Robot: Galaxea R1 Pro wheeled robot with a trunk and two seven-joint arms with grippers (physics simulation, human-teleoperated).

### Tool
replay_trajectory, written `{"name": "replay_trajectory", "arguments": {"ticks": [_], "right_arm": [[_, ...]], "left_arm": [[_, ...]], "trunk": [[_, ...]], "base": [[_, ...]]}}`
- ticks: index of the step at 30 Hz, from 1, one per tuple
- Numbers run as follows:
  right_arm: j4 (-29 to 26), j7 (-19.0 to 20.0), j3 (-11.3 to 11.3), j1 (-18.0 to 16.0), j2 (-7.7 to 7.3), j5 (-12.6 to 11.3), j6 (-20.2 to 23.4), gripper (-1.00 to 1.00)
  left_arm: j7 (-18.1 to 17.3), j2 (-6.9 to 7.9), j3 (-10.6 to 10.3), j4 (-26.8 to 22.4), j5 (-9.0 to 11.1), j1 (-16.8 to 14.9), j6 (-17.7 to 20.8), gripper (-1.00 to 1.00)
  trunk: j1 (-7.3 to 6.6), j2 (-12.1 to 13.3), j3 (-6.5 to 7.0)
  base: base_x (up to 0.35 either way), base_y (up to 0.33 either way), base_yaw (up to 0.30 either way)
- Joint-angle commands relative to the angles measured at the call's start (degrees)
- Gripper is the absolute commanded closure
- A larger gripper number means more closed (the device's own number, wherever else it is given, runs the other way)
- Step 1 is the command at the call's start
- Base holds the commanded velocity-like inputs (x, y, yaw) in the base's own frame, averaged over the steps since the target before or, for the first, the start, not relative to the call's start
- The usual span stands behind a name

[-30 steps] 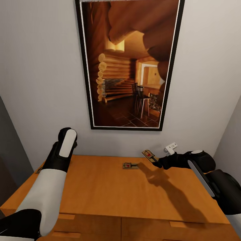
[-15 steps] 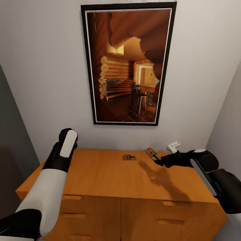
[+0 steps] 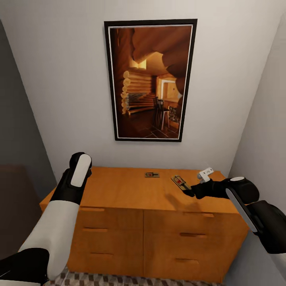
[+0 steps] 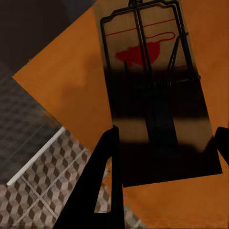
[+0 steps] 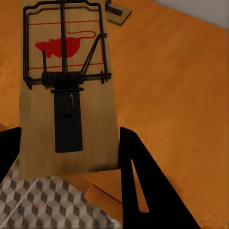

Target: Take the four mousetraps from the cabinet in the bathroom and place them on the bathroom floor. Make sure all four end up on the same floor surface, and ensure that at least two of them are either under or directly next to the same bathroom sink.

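The orange-brown cabinet (image 3: 131, 194) stands against the wall ahead. One mousetrap (image 3: 151, 174) lies flat near the back of its top and also appears in the right wrist view (image 5: 118, 13). My right gripper (image 3: 189, 193) hangs over the cabinet's right part, shut on a second mousetrap (image 3: 179, 182) (image 5: 67, 95) whose board sits between the black fingers (image 5: 138, 181). In the left wrist view my left gripper (image 4: 167, 131) is shut on a third mousetrap (image 4: 152, 95). The left forearm (image 3: 77, 174) is raised at the cabinet's left end. Cube-patterned bathroom floor (image 3: 119, 280) shows below.
A tall framed picture of a log cabin (image 3: 150, 81) hangs above the cabinet. Grey walls close in on both sides, and a dark low shape (image 3: 16, 206) sits to the left. Drawer fronts with flat pulls (image 3: 192, 234) face me.
The whole view has drawn back from the cabinet, so its drawer fronts and a strip of floor now show. Both arms keep their pose, and the right gripper still holds its mousetrap.
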Motion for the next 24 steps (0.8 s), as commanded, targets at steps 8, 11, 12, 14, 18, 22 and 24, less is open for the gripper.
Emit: {"name": "replay_trajectory", "arguments": {"ticks": [8, 11, 12, 14, 18, 22, 24], "right_arm": [[-0.01, -0.4, 0.06, -0.07, -0.05, -0.38, 0.31, 1.0], [-0.01, -0.4, 0.05, -0.07, -0.05, -0.38, 0.31, 1.0], [-0.01, -0.4, 0.05, -0.07, -0.05, -0.38, 0.31, 1.0], [-0.03, -0.4, 0.05, -0.07, -0.05, -0.38, 0.31, 1.0], [-0.04, -0.41, 0.05, -0.07, -0.05, -0.38, 0.31, 1.0], [-0.01, -0.42, 0.05, -0.08, -0.05, -0.38, 0.31, 1.0], [-0.02, -0.41, 0.05, -0.07, -0.05, -0.38, 0.31, 1.0]], "left_arm": [[0.58, -0.03, -0.01, -0.05, 0.51, -0.06, 0.27, 1.0], [0.55, -0.03, -0.07, -0.05, 0.54, -0.06, 0.24, 1.0], [0.55, -0.03, -0.08, -0.05, 0.52, -0.06, 0.21, 1.0], [0.54, -0.03, -0.09, -0.05, 0.46, -0.06, 0.19, 1.0], [0.54, -0.03, -0.06, -0.05, 0.46, -0.06, 0.17, 1.0], [0.54, -0.03, -0.03, -0.05, 0.5, -0.06, 0.17, 1.0], [0.54, -0.03, -0.02, -0.05, 0.46, -0.06, 0.16, 1.0]], "trunk": [[-0.03, -0.06, -0.08], [-0.03, -0.06, -0.08], [-0.03, -0.06, -0.08], [-0.03, -0.06, -0.08], [-0.03, -0.06, -0.08], [-0.03, -0.06, -0.08], [-0.03, -0.06, -0.08]], "base": [[-0.345, 0.0, 0.0], [-0.345, 0.0, 0.0], [-0.338, 0.0, 0.0], [-0.278, 0.0, 0.0], [-0.117, 0.0, 0.0], [-0.028, 0.0, 0.0], [-0.009, 0.0, 0.0]]}}
